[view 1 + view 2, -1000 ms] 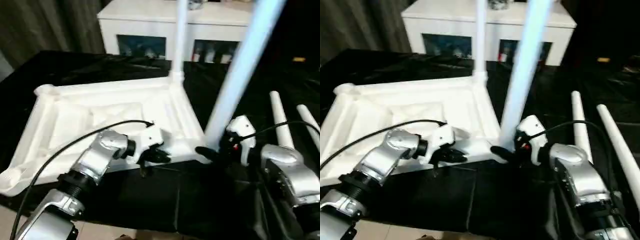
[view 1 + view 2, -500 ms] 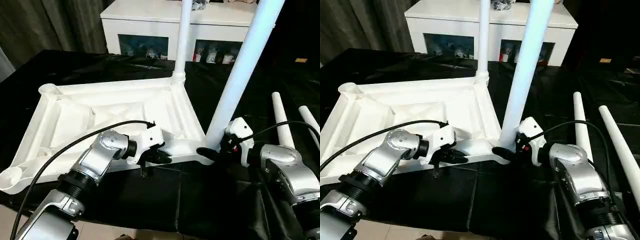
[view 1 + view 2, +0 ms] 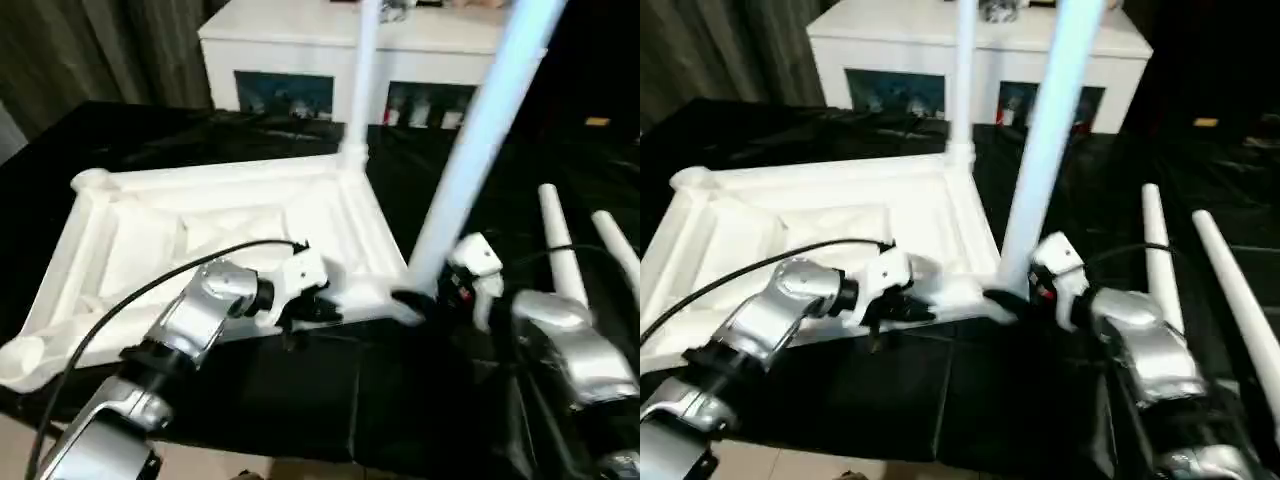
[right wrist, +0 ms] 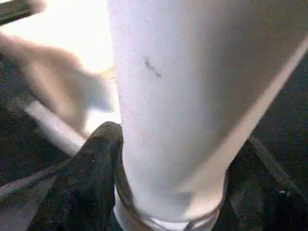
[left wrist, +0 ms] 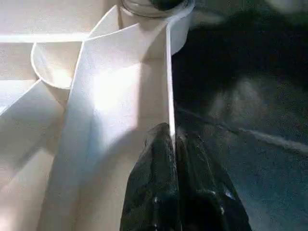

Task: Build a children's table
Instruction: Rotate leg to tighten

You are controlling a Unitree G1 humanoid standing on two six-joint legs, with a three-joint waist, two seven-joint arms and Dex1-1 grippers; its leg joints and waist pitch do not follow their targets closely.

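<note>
Right gripper narrowed around near leg base, centre frame; spare legs right. Left gripper pinched on tabletop rim.

near rim: the left gripper is pinching the tabletop wall, blocking that edge.
near-right corner: an upright leg is standing in its socket, with the right gripper crowding its base.
far corner: a second leg is rising upright, fencing that side.
right side: two loose legs are lying on the black work table.
left sockets: both are lying open, with free room above.
</note>
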